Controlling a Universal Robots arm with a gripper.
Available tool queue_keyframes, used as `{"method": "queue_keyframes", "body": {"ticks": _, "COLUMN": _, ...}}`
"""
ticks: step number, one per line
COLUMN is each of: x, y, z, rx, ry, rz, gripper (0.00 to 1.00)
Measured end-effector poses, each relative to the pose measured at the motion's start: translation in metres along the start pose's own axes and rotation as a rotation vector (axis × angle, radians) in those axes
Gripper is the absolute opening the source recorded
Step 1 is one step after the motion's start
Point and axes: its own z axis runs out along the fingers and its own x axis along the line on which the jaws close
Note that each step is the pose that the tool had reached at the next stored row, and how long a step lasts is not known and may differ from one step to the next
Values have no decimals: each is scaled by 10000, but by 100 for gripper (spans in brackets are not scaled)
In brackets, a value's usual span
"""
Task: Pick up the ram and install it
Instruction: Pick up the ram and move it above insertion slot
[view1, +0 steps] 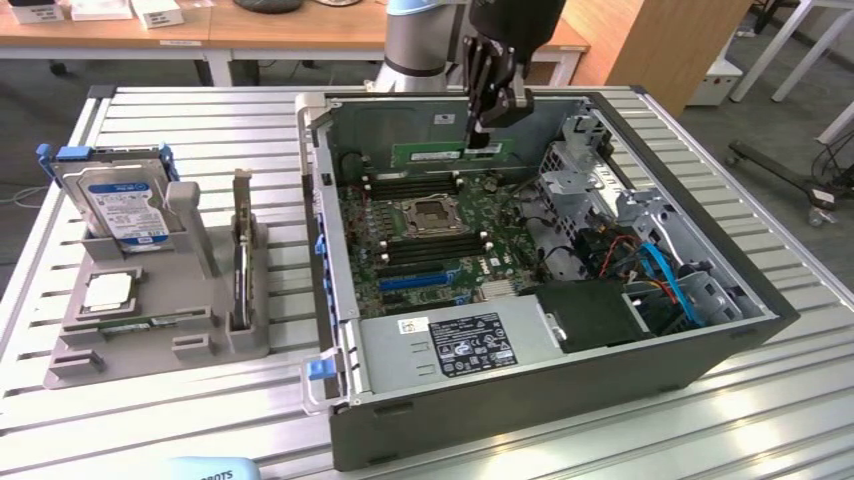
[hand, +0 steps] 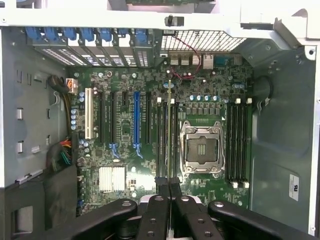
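The ram (view1: 427, 154) is a long green stick hanging level above the open computer case (view1: 747, 340), near its middle. My gripper (view1: 478, 140) is shut on the ram's upper edge, toward one end. In the wrist view the ram (hand: 170, 130) appears edge-on as a thin line running out from my shut fingertips (hand: 170, 186). It lies over the memory slots (hand: 162, 142) beside the empty processor socket (hand: 201, 148). The stick is still above the motherboard (view1: 414, 240), apart from the slots. More memory slots (hand: 237, 142) lie on the socket's other side.
On the exterior view's left a grey holder (view1: 80, 365) carries a hard drive (view1: 127, 205), a square silver processor (view1: 110, 290) and a dark upright card (view1: 242, 250). Inside the case are a power supply (view1: 454, 345), drive cage (view1: 587, 180) and blue cables (view1: 667, 275).
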Motion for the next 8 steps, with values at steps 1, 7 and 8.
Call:
{"method": "queue_keyframes", "body": {"ticks": 1, "x": 0, "y": 0, "z": 8, "rx": 0, "ry": 0, "rz": 2, "gripper": 11}}
{"method": "queue_keyframes", "body": {"ticks": 7, "x": 0, "y": -2, "z": 73, "rx": -1, "ry": 1, "rz": 11, "gripper": 11}}
{"method": "queue_keyframes", "body": {"ticks": 8, "x": 0, "y": -2, "z": 73, "rx": -1, "ry": 1, "rz": 11, "gripper": 11}}
